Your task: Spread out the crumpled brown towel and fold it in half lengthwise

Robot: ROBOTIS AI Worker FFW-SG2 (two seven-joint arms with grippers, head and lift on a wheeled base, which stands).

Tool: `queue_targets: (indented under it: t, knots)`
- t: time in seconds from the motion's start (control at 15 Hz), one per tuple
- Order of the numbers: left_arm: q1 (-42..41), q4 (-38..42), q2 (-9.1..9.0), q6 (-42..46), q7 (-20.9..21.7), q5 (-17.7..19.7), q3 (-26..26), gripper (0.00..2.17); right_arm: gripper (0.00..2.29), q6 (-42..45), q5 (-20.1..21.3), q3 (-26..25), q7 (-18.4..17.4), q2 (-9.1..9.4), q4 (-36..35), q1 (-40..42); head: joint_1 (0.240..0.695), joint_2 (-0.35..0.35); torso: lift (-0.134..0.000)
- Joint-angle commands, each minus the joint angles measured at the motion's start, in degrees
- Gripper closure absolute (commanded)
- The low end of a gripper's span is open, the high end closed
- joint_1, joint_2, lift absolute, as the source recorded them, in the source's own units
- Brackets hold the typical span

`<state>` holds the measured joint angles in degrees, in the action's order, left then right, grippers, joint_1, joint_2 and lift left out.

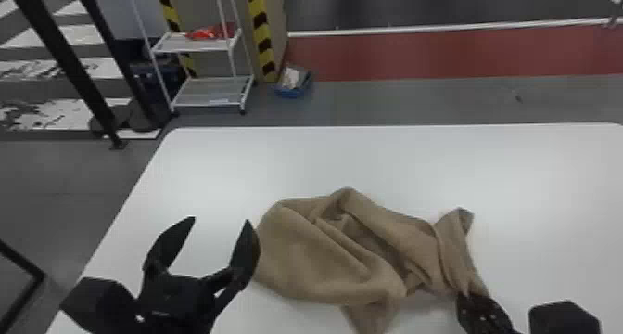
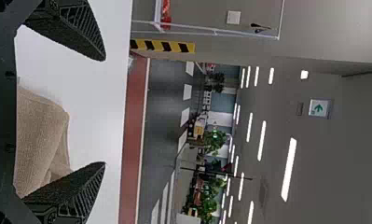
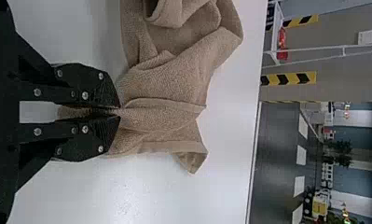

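At lower right the right hand is pinching the brown towel, while the left hand is gaping at lower left.

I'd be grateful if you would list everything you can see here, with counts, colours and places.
Towel: one, brown, crumpled on the table
Table: one, white, before the robot
Shelf rack: one, white, beyond the table, left
Item on rack: red, top shelf, count unclear
Striped strips: two, yellow-black, by the rack
Posts: two, black, far left
Container: one, blue, floor, right of the rack
Floor band: one, red, beyond the table
Left gripper: one, black, open, at the towel's left end
Right gripper: one, black, pinching the towel's near right part
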<state>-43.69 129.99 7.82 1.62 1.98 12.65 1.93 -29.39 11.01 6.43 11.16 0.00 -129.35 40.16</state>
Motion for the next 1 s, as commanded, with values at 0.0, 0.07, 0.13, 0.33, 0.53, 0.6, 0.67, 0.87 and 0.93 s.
queue_targets:
  t: [0.0,0.07,0.13,0.33,0.53,0.6,0.67,0.87,0.93]
  knots:
    - [0.09,-0.09,0.0,-0.17,0.04,0.09,0.0,0.08,1.69,2.18,-0.82,-1.24,-0.09,0.05,-0.37,0.44,0.695,0.133,-0.125]
    - [0.09,-0.18,0.0,-0.17,-0.05,0.09,0.0,0.08,1.69,2.88,-1.96,-2.3,0.0,0.05,-0.99,0.79,0.695,0.129,-0.125]
    - [0.09,-0.27,0.0,-0.17,0.04,0.09,0.0,0.08,1.69,3.06,-3.1,-4.23,0.44,0.05,-1.95,0.79,0.695,0.119,-0.125]
    - [0.09,-0.18,0.0,-1.05,0.74,0.27,-0.35,0.09,1.69,3.23,-4.16,-12.49,5.45,0.05,-6.17,-0.17,0.695,0.077,-0.125]
    - [1.41,-0.35,0.09,-2.99,1.01,-0.09,-2.37,0.1,1.68,6.05,1.29,-18.21,10.19,0.05,-7.49,-1.58,0.695,-0.011,-0.125]
    - [2.38,-0.88,0.27,-5.1,1.62,-0.35,-3.6,0.11,1.68,6.05,4.63,-18.38,10.28,0.05,-7.84,-1.84,0.695,-0.045,-0.125]
    - [3.52,-2.11,0.35,-5.8,1.62,-1.58,-5.45,0.12,1.68,6.4,5.42,-18.47,10.81,0.05,-8.11,-1.84,0.695,-0.071,-0.125]
    - [7.65,-4.31,0.44,-14.76,4.08,-5.36,-10.11,0.14,1.68,7.1,4.98,-17.85,11.69,0.05,-7.75,-1.58,0.695,-0.164,-0.125]
    - [8.88,-4.4,0.35,-16.17,4.43,-6.33,-11.16,0.14,1.68,7.1,4.81,-17.85,11.69,0.05,-7.67,-1.4,0.695,-0.183,-0.125]
